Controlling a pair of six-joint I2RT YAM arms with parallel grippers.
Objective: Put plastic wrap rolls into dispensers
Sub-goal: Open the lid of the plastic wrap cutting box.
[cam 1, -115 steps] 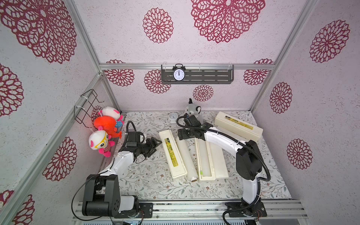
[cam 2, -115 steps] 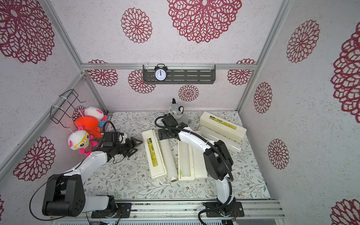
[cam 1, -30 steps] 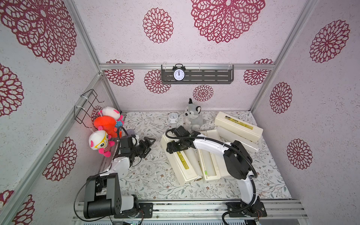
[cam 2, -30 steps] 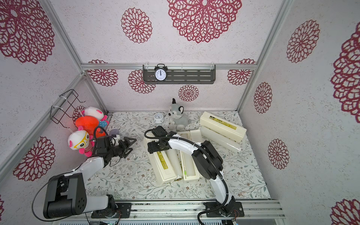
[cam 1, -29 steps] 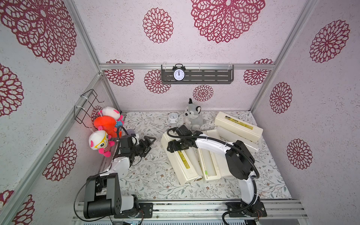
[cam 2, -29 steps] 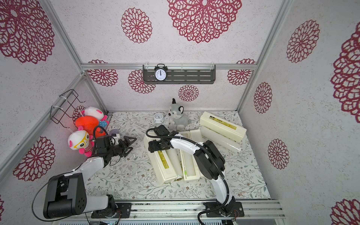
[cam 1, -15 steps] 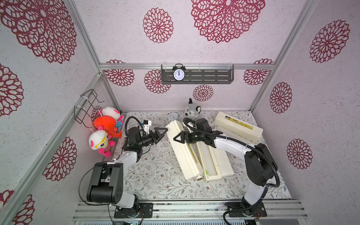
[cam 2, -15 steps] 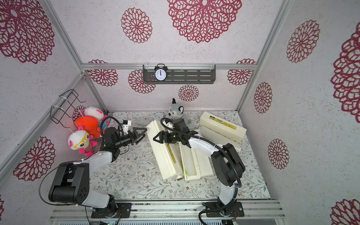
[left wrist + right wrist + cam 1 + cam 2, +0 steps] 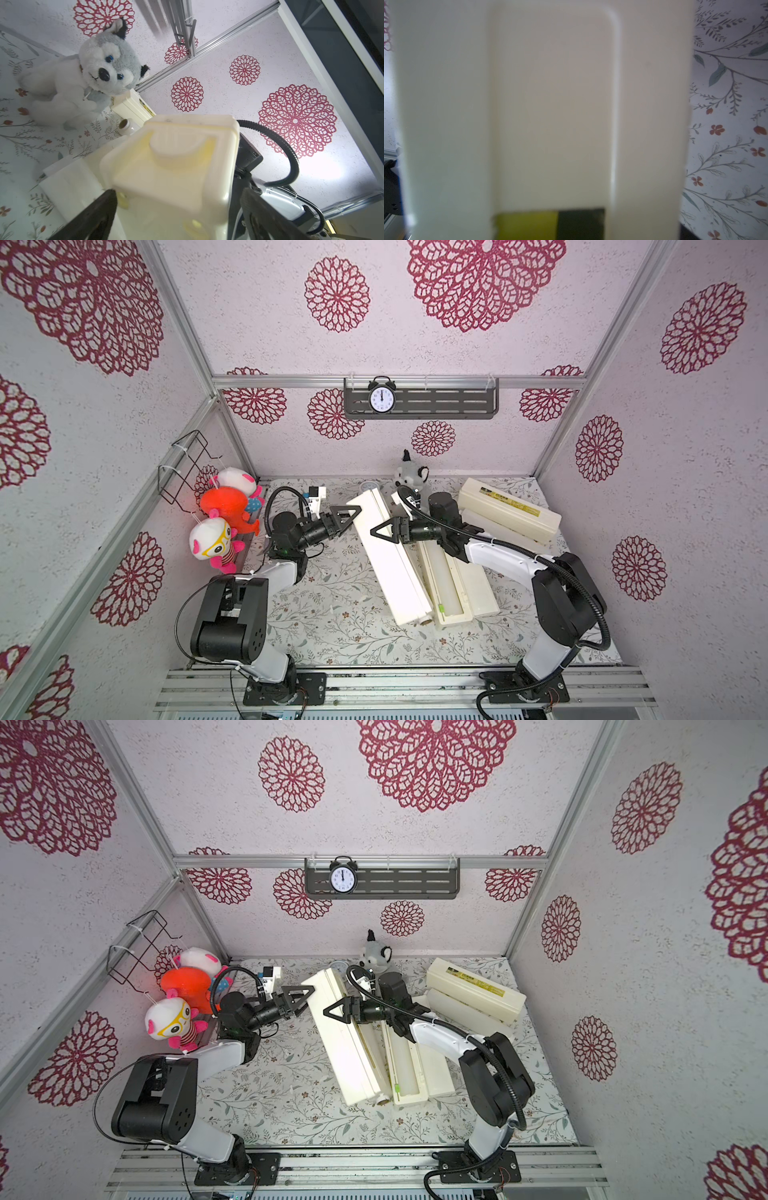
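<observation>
Change since a second ago: the left arm, then drawn back clear of the boxes, now reaches the far end of the raised dispenser (image 9: 392, 568). That box then lay flat with its yellow-green label (image 9: 527, 225) up and now shows a plain face in both top views. The loose roll, earlier in the open between two boxes, now shows only its core end (image 9: 424, 619).

Left gripper (image 9: 352, 514): fingers spread wide either side of that far end; contact cannot be told. Right gripper (image 9: 379, 531): clamped across the raised dispenser just behind that end, upper finger on the plain face, lower finger hidden.

Orientation: long axis runs back to front over the middle of the table (image 9: 340, 614), far end lifted and leaning toward the left arm's side, near end down beside the open dispenser (image 9: 455, 619).

Contents: the open dispenser holds a roll (image 9: 438, 568) lengthwise in its trough. The closed dispenser (image 9: 511, 519) lies at the back on the right arm's side, lid label (image 9: 510, 502) up, contents hidden; another roll (image 9: 492, 526) lies against its front.
</observation>
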